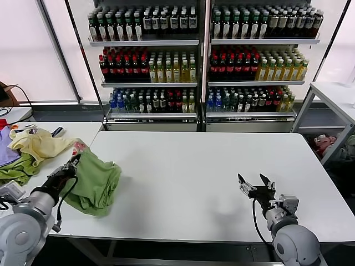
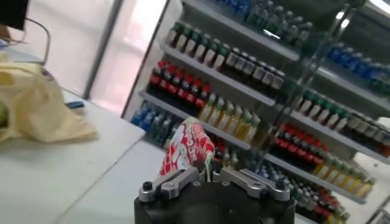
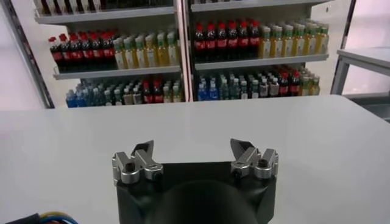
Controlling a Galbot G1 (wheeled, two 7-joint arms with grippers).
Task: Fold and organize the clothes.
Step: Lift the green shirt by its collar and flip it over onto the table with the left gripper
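Observation:
The light green polo shirt (image 1: pixel 97 180) hangs from my raised left gripper over the left end of the white table (image 1: pixel 194 177). My left gripper (image 1: pixel 74 161) is shut on its upper left edge, where the red and white print shows. In the left wrist view that printed fold of the shirt (image 2: pixel 187 146) stands up from between the shut jaws of the left gripper (image 2: pixel 208 176). My right gripper (image 1: pixel 256 180) rests open over the bare right part of the table, far from the shirt. The right wrist view shows the right gripper (image 3: pixel 194 148) with nothing between its fingers.
A pale yellow garment (image 1: pixel 36 145), a darker green cloth (image 1: pixel 16 170) and a purple cloth (image 1: pixel 5 149) lie on a second table at the left. Shelves of bottles (image 1: pixel 199 61) stand behind. A side rack (image 1: pixel 327 111) is at the right.

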